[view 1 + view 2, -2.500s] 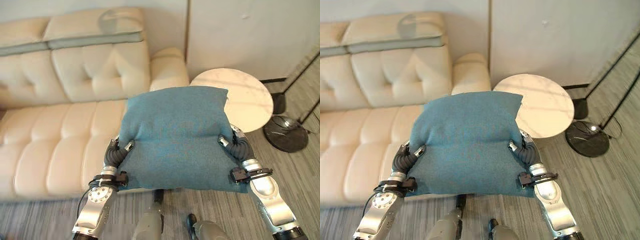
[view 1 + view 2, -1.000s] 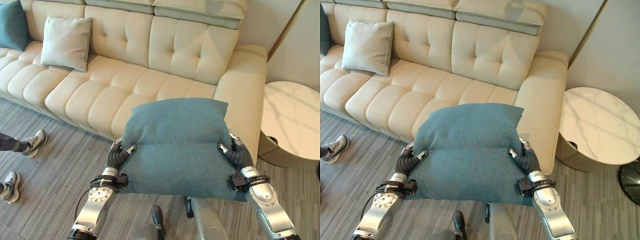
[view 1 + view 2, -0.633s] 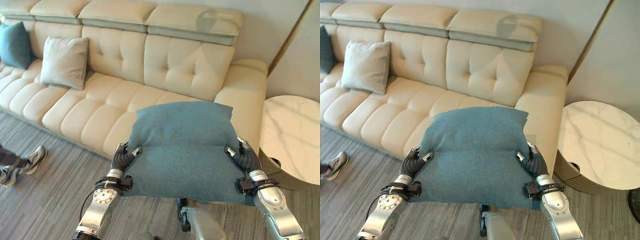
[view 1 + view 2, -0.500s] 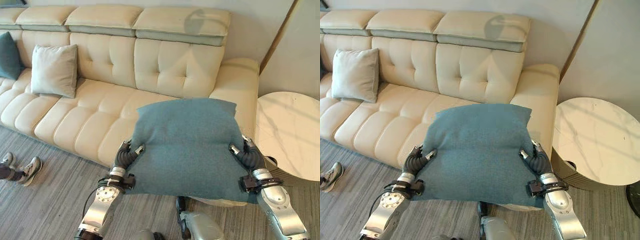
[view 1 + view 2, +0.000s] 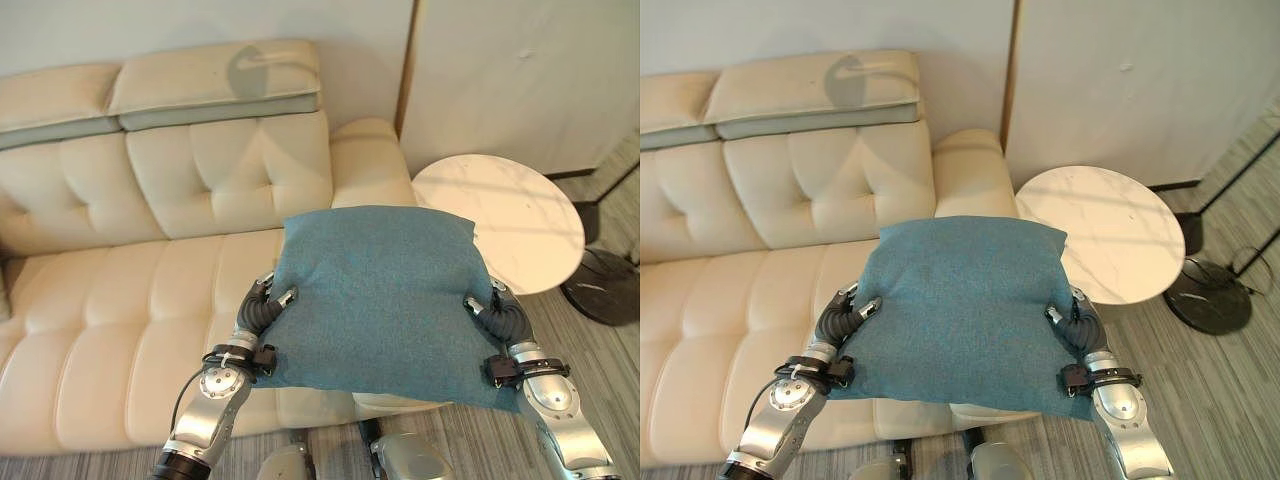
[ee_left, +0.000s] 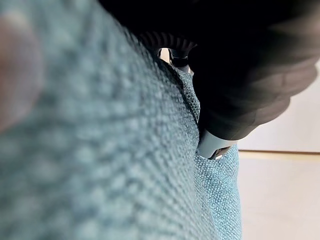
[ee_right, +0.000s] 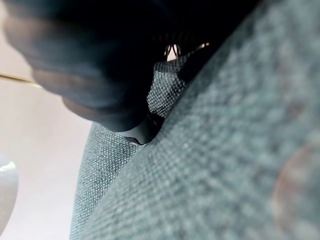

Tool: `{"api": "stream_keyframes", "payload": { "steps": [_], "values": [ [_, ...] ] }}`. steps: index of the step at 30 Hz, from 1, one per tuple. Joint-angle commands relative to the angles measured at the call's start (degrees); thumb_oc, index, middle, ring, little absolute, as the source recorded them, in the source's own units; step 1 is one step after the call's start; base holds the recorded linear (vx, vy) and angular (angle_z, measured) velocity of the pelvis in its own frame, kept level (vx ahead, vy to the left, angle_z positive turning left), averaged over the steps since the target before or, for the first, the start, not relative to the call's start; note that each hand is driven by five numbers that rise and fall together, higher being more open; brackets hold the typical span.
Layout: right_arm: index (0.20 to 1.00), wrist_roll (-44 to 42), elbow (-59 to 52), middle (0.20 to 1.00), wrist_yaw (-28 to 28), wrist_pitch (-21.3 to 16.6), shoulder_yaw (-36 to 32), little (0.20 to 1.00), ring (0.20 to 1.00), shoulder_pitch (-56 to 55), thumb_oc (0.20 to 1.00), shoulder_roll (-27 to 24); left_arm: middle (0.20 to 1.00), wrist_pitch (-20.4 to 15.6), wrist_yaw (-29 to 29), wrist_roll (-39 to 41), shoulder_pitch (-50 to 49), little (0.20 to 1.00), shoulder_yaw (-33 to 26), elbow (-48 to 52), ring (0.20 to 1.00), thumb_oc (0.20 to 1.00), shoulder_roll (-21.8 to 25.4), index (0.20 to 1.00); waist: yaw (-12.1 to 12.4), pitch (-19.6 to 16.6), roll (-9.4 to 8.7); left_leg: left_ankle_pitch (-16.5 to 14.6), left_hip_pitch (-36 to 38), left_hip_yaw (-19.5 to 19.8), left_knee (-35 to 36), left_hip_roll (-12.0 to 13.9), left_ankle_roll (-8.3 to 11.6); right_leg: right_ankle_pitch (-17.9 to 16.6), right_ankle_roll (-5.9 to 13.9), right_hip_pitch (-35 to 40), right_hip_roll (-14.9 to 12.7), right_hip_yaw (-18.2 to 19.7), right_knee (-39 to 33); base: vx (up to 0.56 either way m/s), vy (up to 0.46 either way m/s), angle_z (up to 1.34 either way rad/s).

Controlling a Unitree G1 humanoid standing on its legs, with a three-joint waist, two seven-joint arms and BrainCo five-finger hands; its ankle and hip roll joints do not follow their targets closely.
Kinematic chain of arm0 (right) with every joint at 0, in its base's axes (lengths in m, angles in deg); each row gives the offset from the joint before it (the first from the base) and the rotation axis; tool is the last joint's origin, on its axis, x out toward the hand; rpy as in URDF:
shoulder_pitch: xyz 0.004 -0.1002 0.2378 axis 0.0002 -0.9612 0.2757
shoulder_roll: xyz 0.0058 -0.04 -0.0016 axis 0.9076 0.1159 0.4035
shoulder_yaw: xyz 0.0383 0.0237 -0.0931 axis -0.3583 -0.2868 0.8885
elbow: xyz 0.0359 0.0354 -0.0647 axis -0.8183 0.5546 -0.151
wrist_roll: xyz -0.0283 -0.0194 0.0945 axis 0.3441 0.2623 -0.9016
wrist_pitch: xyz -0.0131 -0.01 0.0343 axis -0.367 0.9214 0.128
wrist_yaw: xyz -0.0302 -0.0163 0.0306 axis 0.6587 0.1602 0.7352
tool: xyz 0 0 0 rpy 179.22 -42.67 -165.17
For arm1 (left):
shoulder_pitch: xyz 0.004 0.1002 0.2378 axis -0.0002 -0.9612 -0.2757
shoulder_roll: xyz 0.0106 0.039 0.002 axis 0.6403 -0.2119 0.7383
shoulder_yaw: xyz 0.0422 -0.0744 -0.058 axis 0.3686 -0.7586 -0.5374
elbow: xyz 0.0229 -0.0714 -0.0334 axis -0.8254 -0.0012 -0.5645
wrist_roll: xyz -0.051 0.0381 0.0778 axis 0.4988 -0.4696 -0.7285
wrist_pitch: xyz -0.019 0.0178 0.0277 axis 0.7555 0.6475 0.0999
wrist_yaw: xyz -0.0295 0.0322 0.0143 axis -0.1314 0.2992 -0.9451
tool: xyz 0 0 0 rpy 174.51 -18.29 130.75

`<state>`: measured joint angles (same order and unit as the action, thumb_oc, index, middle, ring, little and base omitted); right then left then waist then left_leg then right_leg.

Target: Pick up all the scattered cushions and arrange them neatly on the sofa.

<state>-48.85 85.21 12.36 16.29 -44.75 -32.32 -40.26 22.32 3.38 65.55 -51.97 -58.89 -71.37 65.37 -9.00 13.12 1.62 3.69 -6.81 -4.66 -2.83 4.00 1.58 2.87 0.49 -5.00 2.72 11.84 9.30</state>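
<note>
A large teal cushion (image 5: 375,295) is held flat in the air between both hands, above the right end of the cream sofa (image 5: 120,300). My left hand (image 5: 262,308) grips its left edge, thumb pressed on top. My right hand (image 5: 497,315) grips its right edge the same way. Close up, the teal weave (image 6: 100,150) lies against the left hand's dark cover (image 6: 235,80). The same cloth (image 7: 210,150) presses against the right hand's cover (image 7: 95,70).
A round white marble side table (image 5: 500,215) stands right of the sofa's armrest (image 5: 365,160). A black round lamp base (image 5: 605,285) sits on the grey plank floor at far right. A pale wall (image 5: 500,80) runs behind.
The camera has swung right: the grey and teal cushions and the person's shoes at left have left the picture, the table and lamp base came in. The grip on the cushion is unchanged.
</note>
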Motion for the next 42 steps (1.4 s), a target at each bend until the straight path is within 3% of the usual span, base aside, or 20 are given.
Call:
{"api": "stream_keyframes", "payload": {
  "steps": [1,4,6,7,8,10,13,15,23,31,34,36,37,39,41,42],
  "values": [
    [0.200,-0.18,-6.00,0.200,-2.55,-4.80,3.70,0.200,0.200,5.50,0.200,3.43,0.200,-5.82,0.01,-1.91,1.63,0.200,-3.26,6.38,0.200,0.200,3.05,0.200,3.16,-3.45,-3.41,-8.67,1.14,-3.12,-4.93,-2.01,-0.73,-2.79,8.85,-1.80,-10.31,1.10,1.38,0.08,0.234,-0.50],
    [0.200,-1.50,-5.91,0.200,-3.44,-5.09,5.54,0.200,0.200,6.49,0.200,4.58,0.200,-6.19,0.59,-1.43,0.82,0.200,-4.55,6.72,0.200,0.200,3.31,0.200,4.66,-3.38,-3.04,-8.70,3.46,-5.86,-3.01,-2.51,-1.30,-3.09,7.91,-3.34,-11.84,-7.86,3.52,0.08,0.203,-0.78],
    [0.200,-1.59,-5.67,0.200,-3.67,-5.07,5.62,0.200,0.200,6.15,0.200,4.55,0.200,-6.17,0.43,-1.60,0.77,0.200,-4.39,6.34,0.200,0.200,3.00,0.200,4.38,-3.67,-2.90,-8.43,4.23,-5.52,-1.99,-3.09,-1.36,-2.36,7.50,-3.44,-10.44,-8.54,3.67,0.11,0.127,-0.30],
    [0.200,-1.68,-5.32,0.200,-4.21,-5.04,5.69,0.200,0.200,6.16,0.200,4.08,0.200,-6.15,0.15,-1.78,0.41,0.200,-4.29,5.91,0.200,0.200,2.34,0.200,4.21,-4.26,-2.89,-7.98,5.64,-4.70,-0.16,-4.72,-1.55,-1.47,7.14,-3.95,-6.31,-7.96,2.59,0.16,0.115,0.15],
    [0.200,-1.84,-4.56,0.200,-4.14,-5.27,6.22,0.200,0.200,7.05,0.200,3.56,0.200,-6.17,0.60,-2.38,0.50,0.200,-4.49,5.21,0.200,0.200,2.46,0.200,4.56,-4.17,-2.94,-7.68,6.06,-4.61,0.69,-5.47,-1.61,-1.27,6.51,-4.22,-5.09,-9.17,1.67,0.17,0.122,0.19],
    [0.200,-2.45,-4.89,0.200,-3.79,-5.39,6.62,0.200,0.200,8.20,0.200,3.64,0.200,-6.32,0.56,-2.41,0.62,0.200,-4.95,5.37,0.200,0.200,2.89,0.200,5.18,-4.30,-2.82,-7.42,6.19,-4.34,1.49,-6.14,-1.48,-0.66,5.96,-3.37,-5.58,-12.23,-0.60,0.09,0.013,0.22],
    [0.200,-2.07,-4.56,0.200,-2.91,-6.07,7.18,0.200,0.200,9.86,0.200,3.53,0.200,-6.65,1.21,-2.47,1.53,0.200,-4.60,4.33,0.200,0.200,2.55,0.200,5.69,-4.37,-2.55,-7.36,5.62,-3.35,1.91,-6.74,-1.55,-0.89,5.60,-3.42,-5.11,-11.15,-1.78,0.05,-0.014,0.38],
    [0.200,-1.84,-3.35,0.200,-1.26,-6.31,9.55,0.200,0.200,15.01,0.200,3.42,0.200,-7.24,2.17,-2.68,2.66,0.200,-4.58,4.09,0.200,0.200,3.57,0.200,7.14,-4.43,-1.53,-6.74,3.30,-3.37,3.14,-7.46,-1.58,-2.39,5.68,-4.70,-5.93,-12.47,-4.50,-0.04,-0.014,0.14],
    [0.200,-1.79,0.19,0.200,5.87,-8.29,13.13,0.200,0.200,30.08,0.200,7.54,0.200,-10.85,9.68,-2.53,13.44,0.200,-4.00,0.77,0.200,0.200,4.72,0.200,10.01,-2.47,1.77,-2.67,-7.49,-2.89,5.71,-8.32,-1.27,-5.50,5.92,-14.52,-6.48,-11.72,-7.01,-0.12,0.023,0.11],
    [0.200,5.24,22.03,0.200,25.65,-11.04,15.82,0.200,0.200,76.24,0.200,6.54,0.200,-16.78,25.08,-2.30,58.53,0.200,6.27,-22.18,0.200,0.200,11.90,0.200,13.43,1.24,3.58,1.32,-18.58,-1.61,6.11,-8.64,1.40,-7.38,6.62,-24.38,-6.64,-11.86,-6.59,-0.08,-0.004,0.08],
    [0.200,6.12,26.86,0.200,28.58,-11.71,17.36,0.200,0.200,85.49,0.200,6.28,0.200,-17.30,27.69,-3.70,68.09,0.200,8.14,-27.85,0.200,0.200,14.08,0.200,14.25,1.79,3.60,2.30,-20.05,-0.93,6.93,-8.61,1.85,-7.94,6.99,-26.02,-6.63,-12.01,-7.09,-0.01,-0.034,0.14],
    [0.200,7.59,29.78,0.200,31.71,-11.53,19.77,0.200,0.200,93.27,0.200,5.08,0.200,-16.93,30.28,-5.88,75.79,0.200,9.54,-31.78,0.200,0.200,18.32,0.200,14.87,2.13,3.58,2.52,-22.24,-0.20,7.54,-8.46,2.24,-8.06,7.49,-27.97,-6.62,-12.15,-8.00,0.02,-0.052,0.07],
    [0.200,7.48,31.52,0.200,32.06,-11.70,20.93,0.200,0.200,95.34,0.200,5.15,1.000,-16.82,30.75,-5.55,77.71,1.000,9.61,-33.96,1.000,1.000,18.85,1.000,14.99,2.14,3.44,3.07,-23.37,-0.13,7.66,-8.49,2.30,-8.69,7.53,-28.89,-6.71,-12.00,-8.31,0.01,-0.043,0.03],
    [1.000,6.67,34.27,1.000,31.97,-11.77,22.44,1.000,1.000,96.97,1.000,5.00,1.000,-15.84,30.37,-4.76,80.01,1.000,11.07,-37.28,1.000,1.000,19.43,1.000,15.04,2.13,3.46,3.20,-24.27,-0.10,7.75,-8.48,2.36,-9.00,7.56,-29.75,-6.71,-11.96,-8.54,0.00,-0.032,0.03],
    [1.000,3.82,39.29,1.000,29.98,-11.38,25.11,1.000,1.000,99.31,1.000,5.03,1.000,-13.48,28.29,-3.02,84.93,1.000,14.48,-44.49,1.000,1.000,19.97,1.000,15.00,2.95,3.48,3.77,-26.04,-0.27,7.77,-8.47,2.45,-9.55,7.60,-31.19,-6.64,-11.88,-8.88,-0.02,-0.040,0.09],
    [1.000,2.14,42.04,1.000,27.46,-10.26,27.07,1.000,1.000,97.52,1.000,4.53,1.000,-10.58,25.01,-2.61,86.80,1.000,17.26,-50.78,1.000,1.000,21.37,1.000,14.84,3.89,3.54,3.78,-26.65,-0.07,7.83,-8.38,2.42,-9.66,7.54,-31.63,-6.41,-11.80,-9.17,-0.05,-0.060,0.11]
  ]
}}
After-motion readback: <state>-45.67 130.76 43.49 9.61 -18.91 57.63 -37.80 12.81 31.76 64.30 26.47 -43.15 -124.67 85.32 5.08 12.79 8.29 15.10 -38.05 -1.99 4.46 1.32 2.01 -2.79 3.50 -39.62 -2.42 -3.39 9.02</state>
